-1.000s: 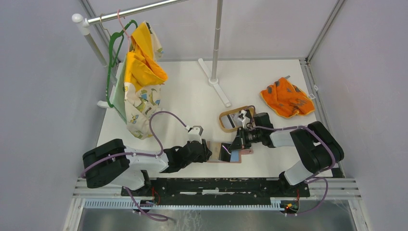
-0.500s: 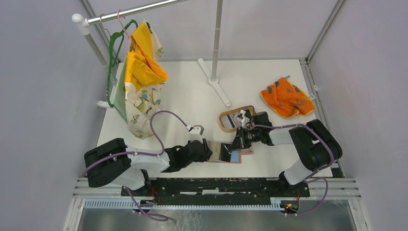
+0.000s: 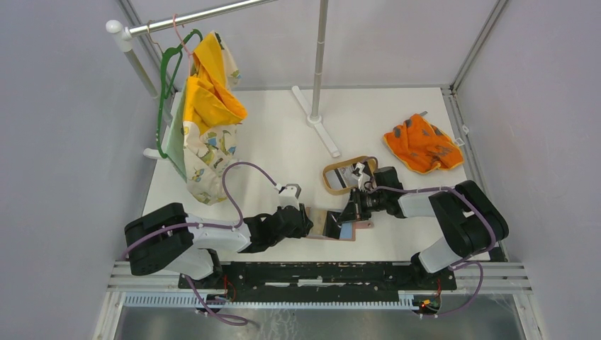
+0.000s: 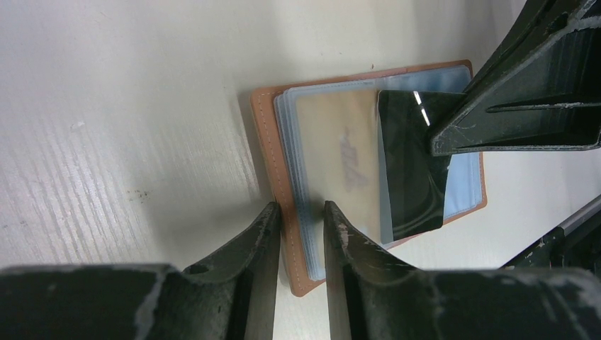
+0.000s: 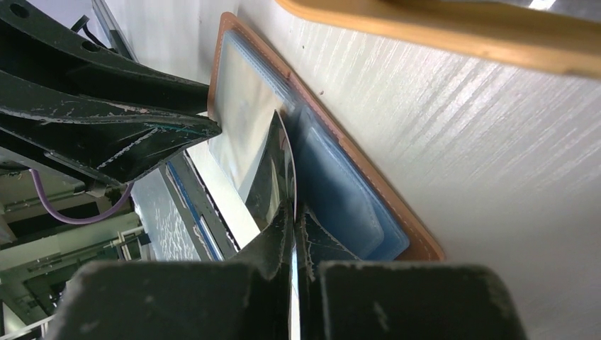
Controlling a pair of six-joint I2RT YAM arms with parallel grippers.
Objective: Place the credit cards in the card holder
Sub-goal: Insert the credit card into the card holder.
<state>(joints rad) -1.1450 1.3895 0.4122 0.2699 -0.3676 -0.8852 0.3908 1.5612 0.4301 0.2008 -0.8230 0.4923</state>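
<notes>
- My left tool [image 4: 300,212] is clenched on the stitched leather edge of the open card holder [image 4: 264,134]. The holder lies flat on the tabletop [image 4: 106,106] between my two arms. I judge this grip is there to pin it, so it cannot slide while a card is pushed in.
- My right tool [image 5: 293,212] is clenched on a black card [image 5: 273,166]. It grips the card by one end, which leaves the free end to lead into the blue-grey pockets. The card bows a little, and I take that as it pressing against the sleeves.
- The left wrist view gives the flat layout. The card lies over the right half of the clear sleeves, slightly skewed. I cannot tell from here whether its leading edge has entered a pocket.
- The right wrist view gives the side-on picture instead. It shows the card's curve, the stacked lips of the pockets, and my left tool close against the holder's far edge.
- Only the top view shows the surroundings. The wooden tray [image 3: 328,184] sits just behind the holder and seems to hold more cards, too small to count. The orange cloth [image 3: 423,145] lies well apart.
</notes>
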